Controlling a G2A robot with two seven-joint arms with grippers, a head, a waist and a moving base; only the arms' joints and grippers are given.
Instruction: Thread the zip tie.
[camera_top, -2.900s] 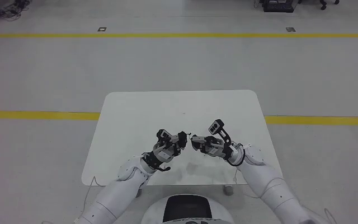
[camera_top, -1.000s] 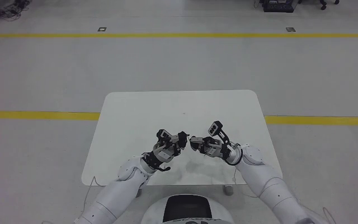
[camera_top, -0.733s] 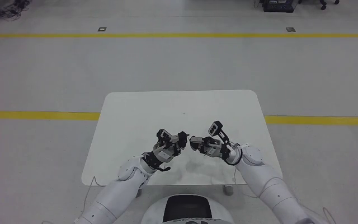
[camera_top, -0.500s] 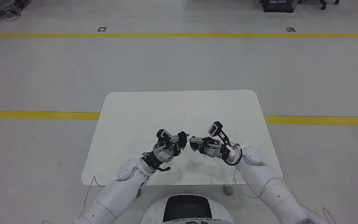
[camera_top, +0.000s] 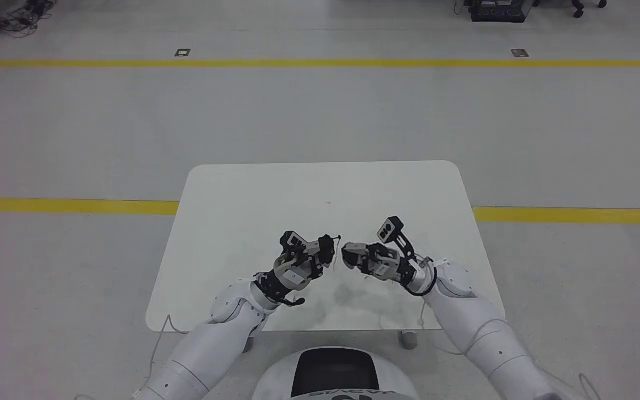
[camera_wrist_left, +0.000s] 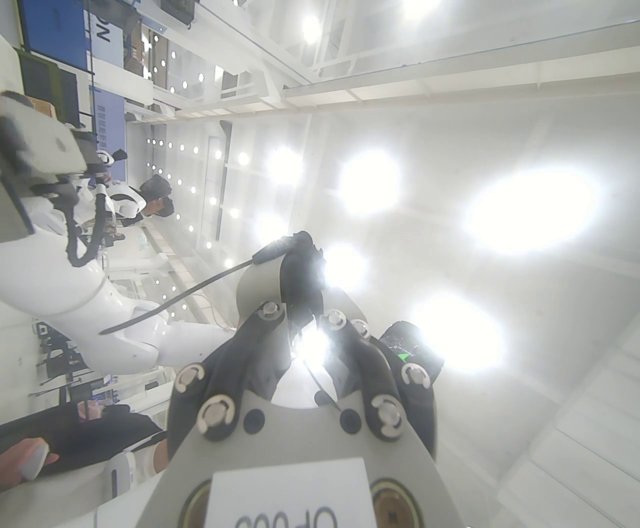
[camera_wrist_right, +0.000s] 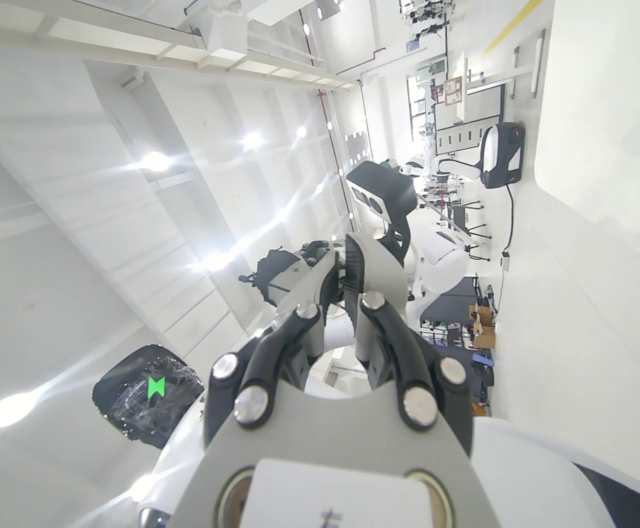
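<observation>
The pale grey floor (camera_top: 320, 110) takes up most of the top view, crossed by two yellow stripes (camera_top: 300, 63), one beyond the table and one running level with its middle. On the floor stands one white rectangular table with rounded corners (camera_top: 300, 190).

Two grippers are raised above the near half of the table, tip facing tip and just apart. The left gripper (camera_top: 325, 246) is on the left. In its own wrist view its two fingers (camera_wrist_left: 260, 285) are pressed together, pinching the one thin black plastic zip tie (camera_wrist_left: 190, 289). The right gripper (camera_top: 347, 254) is just beside it. In its own wrist view its two fingers (camera_wrist_right: 310, 295) are drawn together at the tips, and I cannot tell whether anything is caught between them. That view also shows the left gripper a little farther off, facing it.

The single zip tie is clamped at the left gripper's fingertips. A long, slightly curved length sticks out sideways towards the right arm and ends free, touching nothing. A short stretch of it also shows between the fingers, running back towards the palm
</observation>
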